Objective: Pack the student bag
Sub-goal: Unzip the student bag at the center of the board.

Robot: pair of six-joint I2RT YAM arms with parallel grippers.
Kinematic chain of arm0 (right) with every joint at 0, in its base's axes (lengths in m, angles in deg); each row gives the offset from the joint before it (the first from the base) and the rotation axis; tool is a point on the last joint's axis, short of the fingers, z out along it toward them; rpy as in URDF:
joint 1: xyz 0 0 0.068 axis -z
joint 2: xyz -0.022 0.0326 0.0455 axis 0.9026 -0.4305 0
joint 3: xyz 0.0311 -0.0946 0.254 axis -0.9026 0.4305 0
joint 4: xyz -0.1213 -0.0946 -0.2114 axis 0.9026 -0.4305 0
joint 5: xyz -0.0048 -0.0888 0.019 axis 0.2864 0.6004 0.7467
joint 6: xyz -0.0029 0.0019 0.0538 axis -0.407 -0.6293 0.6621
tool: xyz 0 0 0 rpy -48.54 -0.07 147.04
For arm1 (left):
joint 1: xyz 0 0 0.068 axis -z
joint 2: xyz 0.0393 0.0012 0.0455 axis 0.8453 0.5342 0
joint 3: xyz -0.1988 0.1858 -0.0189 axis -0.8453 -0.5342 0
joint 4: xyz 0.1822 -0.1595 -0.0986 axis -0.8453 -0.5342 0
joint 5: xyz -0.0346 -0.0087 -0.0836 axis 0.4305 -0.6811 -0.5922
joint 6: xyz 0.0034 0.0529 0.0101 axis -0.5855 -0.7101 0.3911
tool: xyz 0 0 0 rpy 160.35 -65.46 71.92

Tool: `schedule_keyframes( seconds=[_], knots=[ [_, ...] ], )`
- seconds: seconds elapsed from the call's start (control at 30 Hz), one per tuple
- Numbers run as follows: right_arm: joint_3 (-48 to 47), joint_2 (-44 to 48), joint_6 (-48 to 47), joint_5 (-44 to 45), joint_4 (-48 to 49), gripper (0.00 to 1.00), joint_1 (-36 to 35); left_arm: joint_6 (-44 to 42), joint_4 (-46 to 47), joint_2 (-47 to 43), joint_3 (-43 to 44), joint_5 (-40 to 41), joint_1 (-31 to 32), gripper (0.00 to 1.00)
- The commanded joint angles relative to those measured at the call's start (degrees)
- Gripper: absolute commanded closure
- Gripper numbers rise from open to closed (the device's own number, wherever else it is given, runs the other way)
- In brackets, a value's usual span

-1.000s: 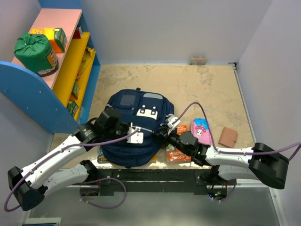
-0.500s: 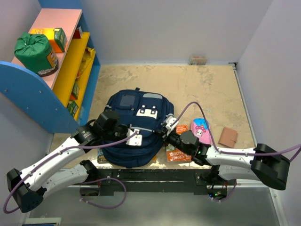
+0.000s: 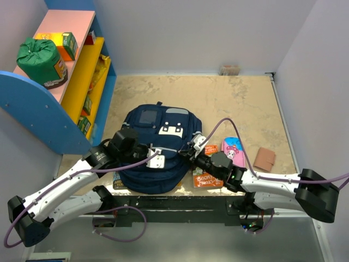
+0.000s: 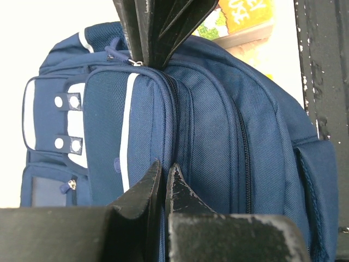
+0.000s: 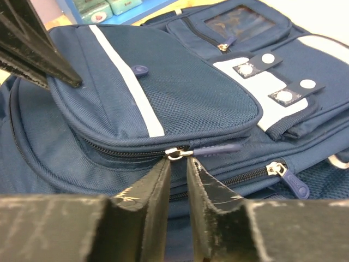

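The navy student bag (image 3: 158, 136) lies flat on the table with its front pocket and white patches facing up. My left gripper (image 4: 163, 166) is shut, pinching the bag's fabric (image 4: 207, 136) at a zipper seam near the bag's lower end (image 3: 166, 155). My right gripper (image 5: 178, 162) stands open by a narrow gap, with its tips just below the silver zipper slider (image 5: 177, 153) of the front pocket and nothing between them. The blue zipper pull (image 5: 218, 148) lies to the slider's right. In the left wrist view the right gripper's fingers (image 4: 158, 33) come down onto that slider (image 4: 135, 63).
An orange book (image 3: 207, 179), a pink pencil case (image 3: 233, 151) and a brown wallet (image 3: 265, 159) lie right of the bag. Another book (image 3: 117, 180) pokes out under its left side. A shelf (image 3: 82, 82) at the left carries a green sack (image 3: 39, 60) and boxes.
The right arm has shifted slightly along the bag's right edge, its gripper staying at the front pocket zipper. The left gripper has stayed on the bag.
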Motion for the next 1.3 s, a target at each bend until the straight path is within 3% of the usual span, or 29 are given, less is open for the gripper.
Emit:
schedule_keyframes(
  seconds=[0.0,0.2,0.53,0.93,1.03,1.27],
  knots=[
    [-1.05,-2.05,4.07,-2.62,6.2,0.7,-0.07,0.28,6.99,-1.97,-0.43,-5.0,0.4,1.0],
    [0.71,-0.91,9.68,-2.97,10.16,0.49,0.81,-0.07,6.91,-2.76,-1.49,-4.82,0.4,1.0],
    [3.34,0.5,27.27,-13.08,17.19,0.4,8.98,-0.07,7.43,-3.99,-3.24,-5.44,0.4,1.0],
    [5.63,-4.95,43.26,-14.75,25.81,0.36,11.26,0.46,7.52,-3.46,-2.19,-6.14,0.4,1.0],
    [5.37,-3.99,47.66,-15.11,21.69,0.36,14.25,0.46,7.35,-3.28,-1.75,-6.05,0.4,1.0],
    [-1.3,3.49,54.76,-16.32,-3.86,0.32,18.03,0.1,8.22,-2.5,-2.1,-5.79,0.49,1.0]
  ],
)
